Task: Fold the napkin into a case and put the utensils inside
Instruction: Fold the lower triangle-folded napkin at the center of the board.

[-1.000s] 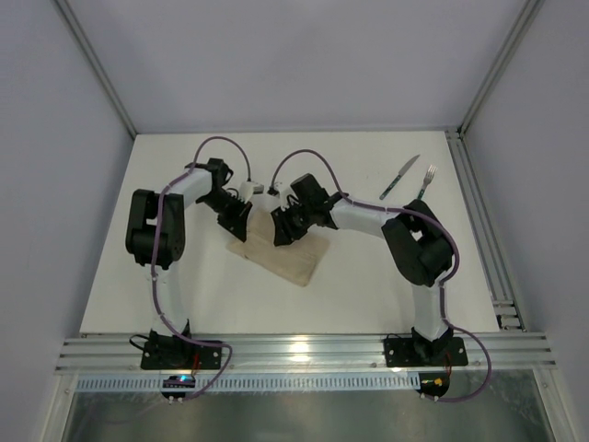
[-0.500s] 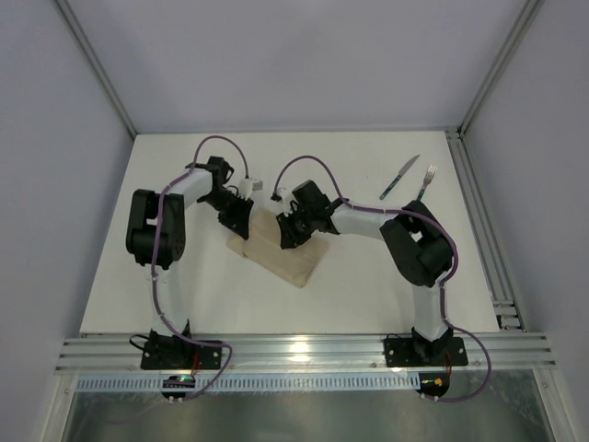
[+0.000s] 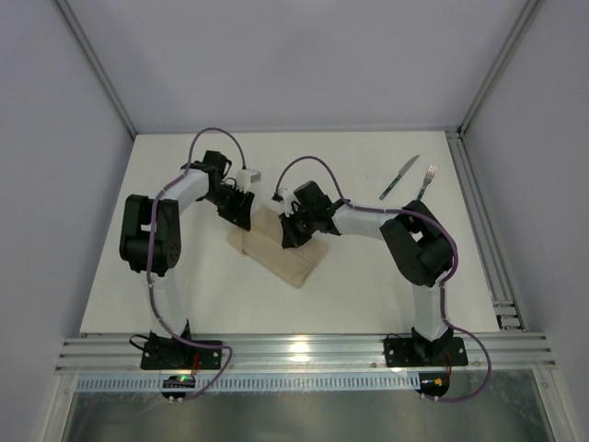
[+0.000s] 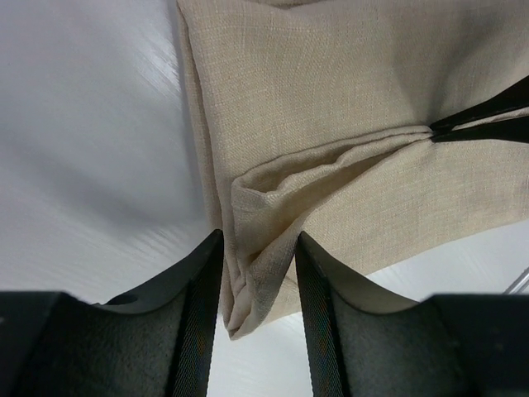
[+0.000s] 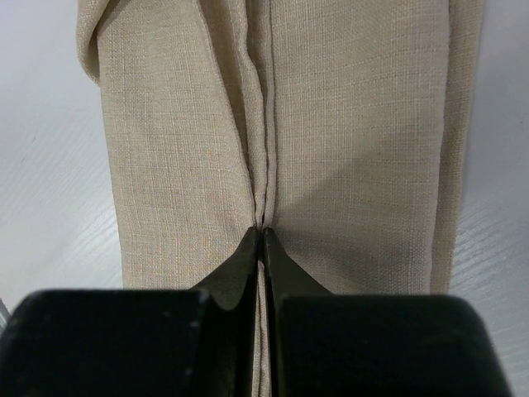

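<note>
The beige napkin [image 3: 287, 260] lies folded into a narrow oblong, slanting across the middle of the table. My left gripper [image 3: 241, 216] is at its far left corner, and in the left wrist view [image 4: 259, 240] it is partly closed, with the bunched corner of the napkin [image 4: 331, 83] filling the gap. My right gripper [image 3: 287, 236] is shut on a raised crease along the napkin's middle [image 5: 263, 230]; flat cloth [image 5: 355, 124] spreads on both sides. A pleat runs between the two grippers. The knife [image 3: 399, 177] and fork [image 3: 426, 181], with teal handles, lie side by side at the far right.
An aluminium rail [image 3: 476, 216] runs along the table's right edge and another [image 3: 294, 350] along the front. Grey walls close the left, right and back. White table [image 3: 368, 276] shows between napkin and rail.
My left arm's elbow swung left and its gripper shifted slightly back at the napkin's corner. My right gripper moved a little onto the napkin's middle. The napkin's near end shifted slightly.
</note>
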Robot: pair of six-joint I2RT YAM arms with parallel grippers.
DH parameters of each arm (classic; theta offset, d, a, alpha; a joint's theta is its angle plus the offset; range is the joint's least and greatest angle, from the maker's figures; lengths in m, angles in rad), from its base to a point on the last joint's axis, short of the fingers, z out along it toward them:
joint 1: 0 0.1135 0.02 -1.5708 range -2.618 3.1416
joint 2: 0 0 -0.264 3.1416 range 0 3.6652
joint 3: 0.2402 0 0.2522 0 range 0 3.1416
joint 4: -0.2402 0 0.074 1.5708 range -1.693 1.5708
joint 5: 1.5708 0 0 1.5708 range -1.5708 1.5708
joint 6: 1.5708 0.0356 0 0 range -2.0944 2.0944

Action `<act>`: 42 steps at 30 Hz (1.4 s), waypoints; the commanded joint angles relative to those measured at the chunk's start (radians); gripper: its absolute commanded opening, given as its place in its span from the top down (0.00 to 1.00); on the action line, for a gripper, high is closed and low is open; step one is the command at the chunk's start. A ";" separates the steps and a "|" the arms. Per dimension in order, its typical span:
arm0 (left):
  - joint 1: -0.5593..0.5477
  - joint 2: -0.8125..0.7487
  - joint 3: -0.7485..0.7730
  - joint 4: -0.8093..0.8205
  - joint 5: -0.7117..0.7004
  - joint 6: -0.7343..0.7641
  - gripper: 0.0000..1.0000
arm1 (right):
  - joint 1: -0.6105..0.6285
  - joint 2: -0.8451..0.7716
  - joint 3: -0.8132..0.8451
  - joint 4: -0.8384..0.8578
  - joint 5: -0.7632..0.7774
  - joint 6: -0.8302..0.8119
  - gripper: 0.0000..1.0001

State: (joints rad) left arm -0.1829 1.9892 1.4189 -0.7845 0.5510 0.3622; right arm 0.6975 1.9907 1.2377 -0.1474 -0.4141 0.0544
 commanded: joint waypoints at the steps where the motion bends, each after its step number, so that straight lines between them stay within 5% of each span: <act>1: 0.005 -0.040 -0.008 0.067 -0.011 -0.009 0.58 | -0.003 -0.013 -0.024 -0.027 -0.003 -0.021 0.96; 3: 0.003 -0.033 -0.009 0.074 0.000 -0.012 0.60 | -0.003 -0.012 -0.020 -0.034 -0.008 -0.025 0.96; 8: 0.002 -0.004 0.006 0.073 0.015 -0.019 0.87 | -0.001 -0.036 -0.011 -0.043 -0.008 -0.047 0.95; 12: -0.001 0.010 0.018 0.065 0.014 -0.022 1.00 | -0.004 -0.069 0.038 -0.076 -0.035 -0.047 0.85; 18: -0.009 0.025 0.032 0.059 0.004 -0.051 1.00 | -0.045 -0.109 0.088 -0.043 -0.094 0.024 0.69; 22: -0.018 0.031 0.041 0.054 -0.003 -0.065 1.00 | -0.084 -0.095 0.117 -0.040 0.001 0.078 0.66; 35: -0.049 0.059 0.094 0.037 -0.014 -0.092 0.96 | -0.099 0.129 0.210 -0.029 -0.083 0.191 0.78; 42: -0.053 0.108 0.121 0.037 -0.033 -0.126 0.95 | -0.108 0.106 0.194 -0.034 -0.078 0.165 0.80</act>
State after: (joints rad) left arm -0.2329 2.0819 1.5040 -0.7483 0.5285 0.2642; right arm 0.5888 2.1307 1.4166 -0.1654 -0.5034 0.2390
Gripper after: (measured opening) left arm 0.051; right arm 0.196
